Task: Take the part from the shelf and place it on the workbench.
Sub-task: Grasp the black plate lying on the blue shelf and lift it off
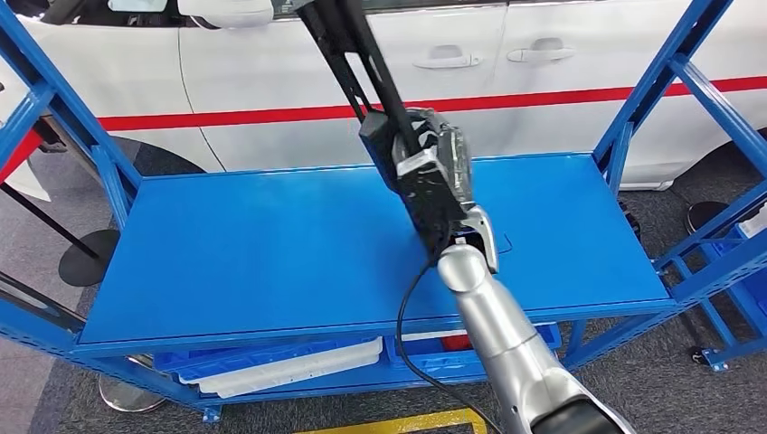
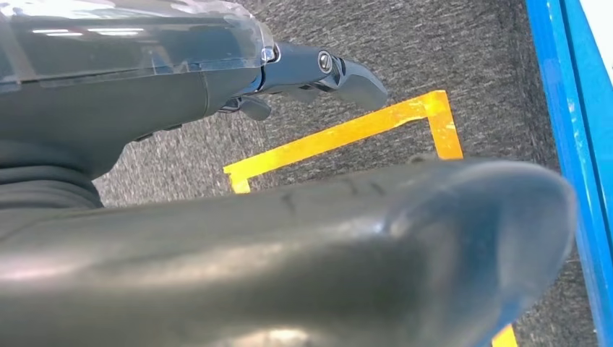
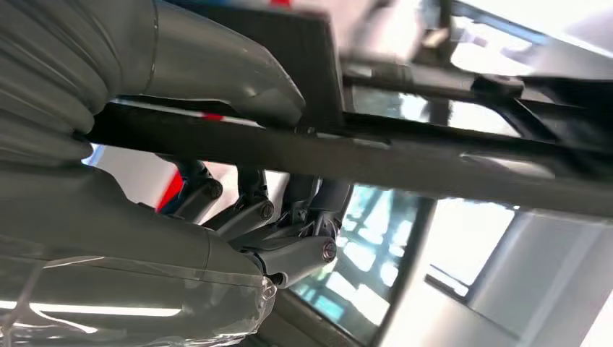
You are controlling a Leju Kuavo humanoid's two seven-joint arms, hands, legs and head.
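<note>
The robot's right hand is up in the middle of the frame, above the big blue table. It holds a long black part that sticks up toward the top middle of the frame, in front of a white car with a red stripe. In the right wrist view the thumb lies on one side of the black part and the dark fingers curl around the other side, so the hand is wrapped tight on it. The part is in the air and does not touch the table top. The silver right arm comes up from the bottom right of the frame, and a thin black cable hangs beside it. Under the table, at the lower middle, sits a blue bin with something white in it. In the left wrist view the left hand hangs over grey carpet with yellow tape on it, next to a blue frame post at the right edge. One dark finger points out straight and the thick thumb lies apart from it, and nothing is in that hand.
</note>
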